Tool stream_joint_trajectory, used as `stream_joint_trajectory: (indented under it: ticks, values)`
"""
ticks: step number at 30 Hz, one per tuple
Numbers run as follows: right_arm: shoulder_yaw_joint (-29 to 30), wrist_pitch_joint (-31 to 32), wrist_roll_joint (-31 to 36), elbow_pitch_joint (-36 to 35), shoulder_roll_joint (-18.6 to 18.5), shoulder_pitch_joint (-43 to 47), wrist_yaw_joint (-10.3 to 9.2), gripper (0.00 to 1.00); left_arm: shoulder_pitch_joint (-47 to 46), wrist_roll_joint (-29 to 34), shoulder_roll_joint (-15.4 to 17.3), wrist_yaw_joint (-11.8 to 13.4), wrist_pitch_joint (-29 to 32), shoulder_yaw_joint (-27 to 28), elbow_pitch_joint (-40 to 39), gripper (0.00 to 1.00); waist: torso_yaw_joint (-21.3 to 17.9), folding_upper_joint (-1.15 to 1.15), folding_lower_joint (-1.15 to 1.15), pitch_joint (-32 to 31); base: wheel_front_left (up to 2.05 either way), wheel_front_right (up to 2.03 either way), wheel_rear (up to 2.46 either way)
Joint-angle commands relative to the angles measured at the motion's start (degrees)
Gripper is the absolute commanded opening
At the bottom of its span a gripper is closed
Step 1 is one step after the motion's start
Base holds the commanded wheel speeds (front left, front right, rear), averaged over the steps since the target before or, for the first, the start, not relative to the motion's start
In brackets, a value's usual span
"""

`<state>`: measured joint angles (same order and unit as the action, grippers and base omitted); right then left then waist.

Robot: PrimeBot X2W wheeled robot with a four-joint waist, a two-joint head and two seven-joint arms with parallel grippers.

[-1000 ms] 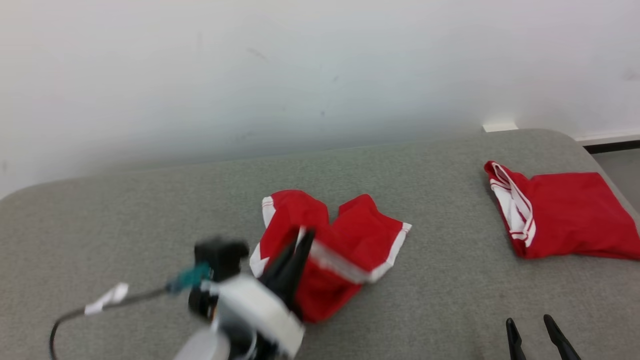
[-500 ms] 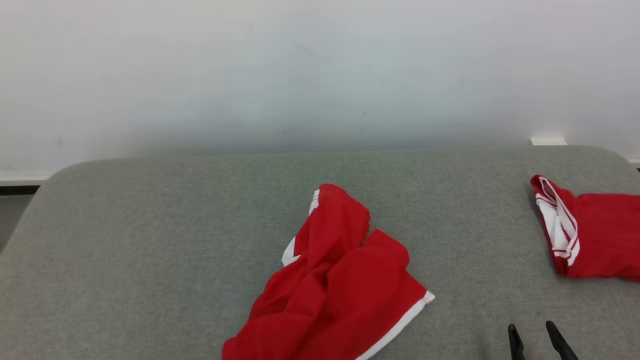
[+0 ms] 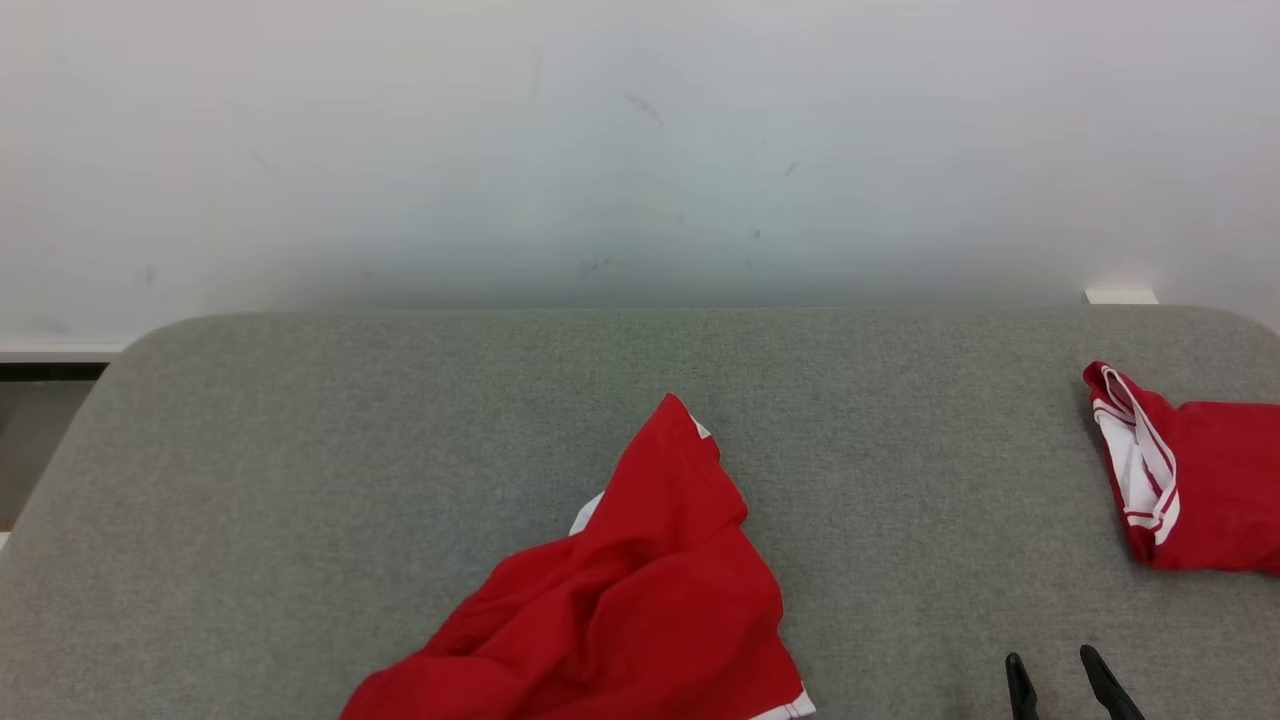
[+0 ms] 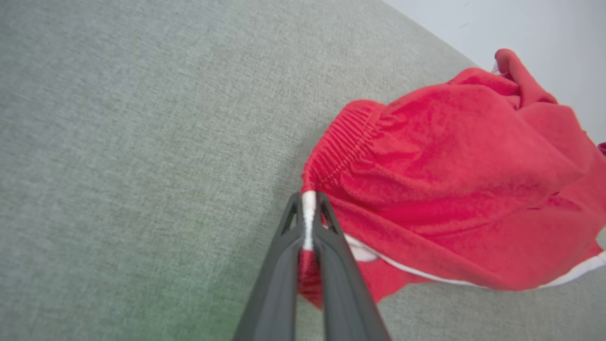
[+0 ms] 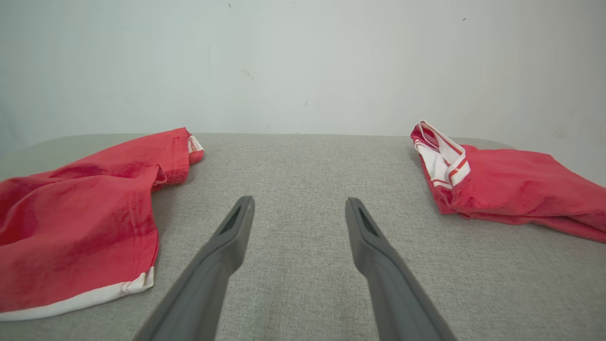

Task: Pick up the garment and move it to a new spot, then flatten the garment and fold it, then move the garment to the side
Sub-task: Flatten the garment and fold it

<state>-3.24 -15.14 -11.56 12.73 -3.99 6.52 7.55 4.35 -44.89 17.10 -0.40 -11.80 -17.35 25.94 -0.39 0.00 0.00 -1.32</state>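
The garment (image 3: 640,590) is a pair of red shorts with white trim, lying crumpled on the grey cushion (image 3: 300,480) and running off the head view's bottom edge. In the left wrist view my left gripper (image 4: 308,213) is shut on the garment's (image 4: 450,161) white-trimmed corner beside the ribbed waistband. Low at the right of the head view, my right gripper (image 3: 1058,672) stands open with nothing between its fingers. The right wrist view shows that gripper (image 5: 298,208) over bare cushion, with the garment (image 5: 80,213) to its left.
A second red garment with white stripes (image 3: 1190,480) lies folded at the cushion's right end, seen too in the right wrist view (image 5: 511,184). A pale wall (image 3: 640,150) rises right behind the cushion. The cushion's left edge (image 3: 60,450) drops off to the floor.
The head camera has swung, shifting the whole picture. The left arm has left the head view, and the garment has been dragged toward the near edge and stretched out. The right gripper stays open.
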Motion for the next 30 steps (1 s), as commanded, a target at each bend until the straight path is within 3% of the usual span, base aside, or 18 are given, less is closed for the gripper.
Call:
stream_joint_trajectory:
  ticks: [1, 2, 11, 17, 25, 30]
  values:
    - [0.01, 0.05, 0.31, 0.01, -0.31, 0.34, -0.14, 1.0, -0.89, 0.65, -0.08, -0.13, -0.98, 0.12, 1.52, 0.96, -0.06, 0.0, 0.0, -0.01, 0.0, 0.0, 0.0]
    - [0.04, 0.05, 0.28, 0.04, -0.31, 0.36, -0.14, 1.0, -1.17, 0.81, -0.1, -0.23, -1.26, 0.15, 2.12, 1.0, -0.07, 0.0, 0.0, -0.01, 0.0, 0.0, 0.0]
    - [0.79, 0.05, 0.17, -0.76, -0.15, 0.79, -0.14, 1.0, -0.39, 4.51, 0.61, 2.05, -3.38, 4.4, -1.96, 1.0, 0.75, 0.0, 0.0, -0.19, 0.0, 0.0, 0.0]
    - [2.8, 0.05, 0.66, -2.82, -0.28, 0.53, -0.14, 1.0, 1.82, 15.28, -1.54, 3.7, -3.32, 8.94, -13.86, 1.0, 2.44, 0.0, 0.0, -0.88, 0.0, 0.0, 0.0]
    - [3.42, 0.05, 1.01, -4.47, -0.19, -0.04, -0.14, 1.0, 3.18, 26.83, -7.25, 0.69, -3.31, 11.3, -20.38, 1.0, 3.03, 0.0, 0.0, -1.69, 0.0, 0.0, 0.0]
    - [2.1, 0.05, 1.64, -3.88, 0.12, 0.54, -0.14, 1.0, 4.5, 33.54, -10.45, -2.14, -3.3, 12.48, -18.88, 1.0, 2.79, 0.0, 0.0, -2.17, 0.0, 0.0, 0.0]
